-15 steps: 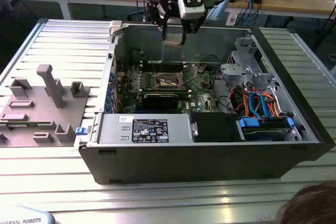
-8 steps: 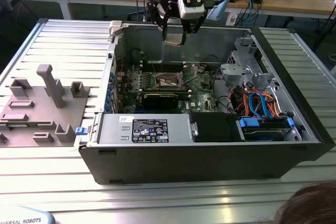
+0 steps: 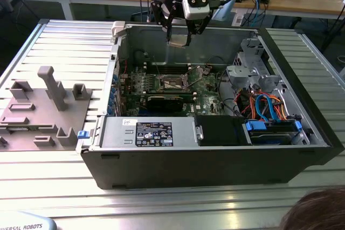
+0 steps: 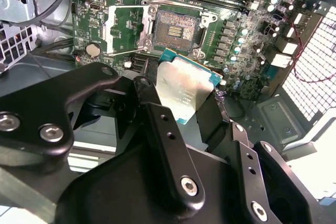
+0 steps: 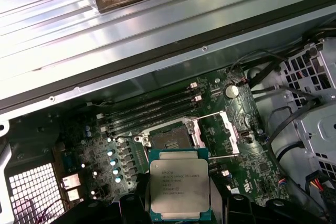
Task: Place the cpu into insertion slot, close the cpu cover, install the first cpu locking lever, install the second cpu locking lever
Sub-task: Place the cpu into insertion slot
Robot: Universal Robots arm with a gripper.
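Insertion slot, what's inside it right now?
Only its dark contact field shows in the insertion slot; no chip is seated. The cpu cover lies open beside it, hiding nothing. The gripper holds the cpu, not yet in it.

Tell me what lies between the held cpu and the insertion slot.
Nothing but open air; in the second wrist view the cpu hangs clear of the insertion slot.

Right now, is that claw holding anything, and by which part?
Yes. The claw grips the cpu, the small silver-topped square chip, pinched by two opposite edges, not yet in the insertion slot.
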